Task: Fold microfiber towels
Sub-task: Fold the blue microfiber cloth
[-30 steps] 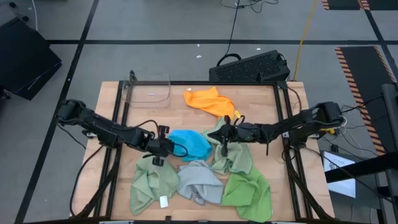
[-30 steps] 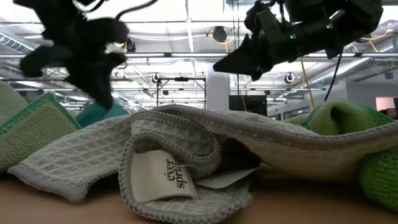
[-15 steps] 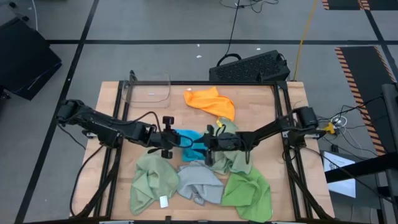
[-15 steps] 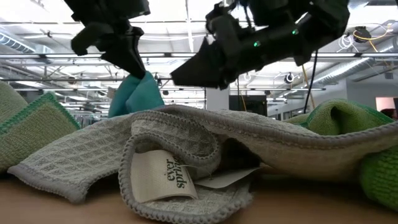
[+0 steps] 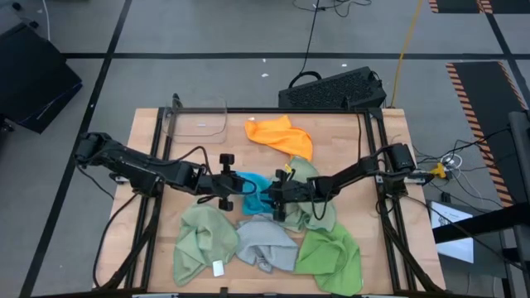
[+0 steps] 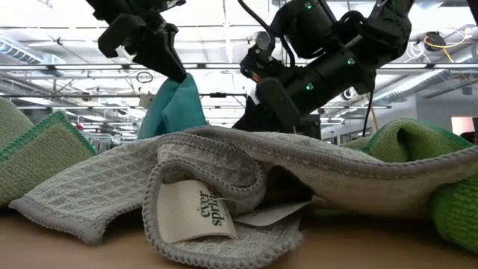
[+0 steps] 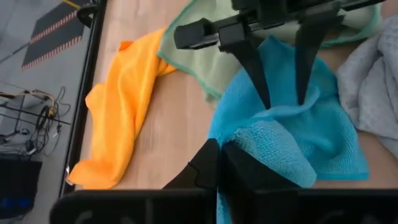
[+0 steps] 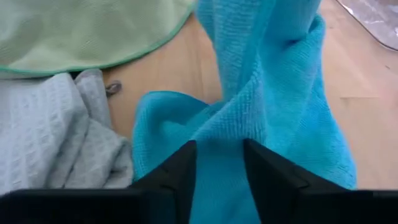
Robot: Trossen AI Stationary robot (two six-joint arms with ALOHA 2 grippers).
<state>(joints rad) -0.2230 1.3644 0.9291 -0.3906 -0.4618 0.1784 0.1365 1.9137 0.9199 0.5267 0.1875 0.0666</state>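
1. Near the table's front edge, the light grey towel (image 6: 246,179) lies crumpled with its white label (image 6: 196,211) facing out; only the low view lets the label be read.
2. On either side of it sit a pale sage green towel (image 5: 203,242) and the bright green towel (image 5: 331,255), both bunched on the wooden table (image 5: 356,141).
3. Just behind, in the middle of the table, the bright blue towel (image 5: 252,189) is lifted between the two arms. The low view shows it pulled up into a peak (image 6: 173,108); from overhead that height does not read.
4. The left gripper (image 5: 234,189) has its fingers pinched shut on a corner of the blue towel; the left wrist view shows the cloth folded right at the dark fingertips (image 7: 214,165).
5. The right gripper (image 5: 272,197) meets it from the other side. In the right wrist view its two fingers (image 8: 177,171) stand a narrow gap apart with blue cloth between them; whether they clamp it I cannot tell.
6. The second sage green towel (image 5: 310,203) lies under the right arm.
7. Farther back, the orange towel (image 5: 281,135) lies alone, and a clear plastic tray (image 5: 197,120) sits at the far left corner.
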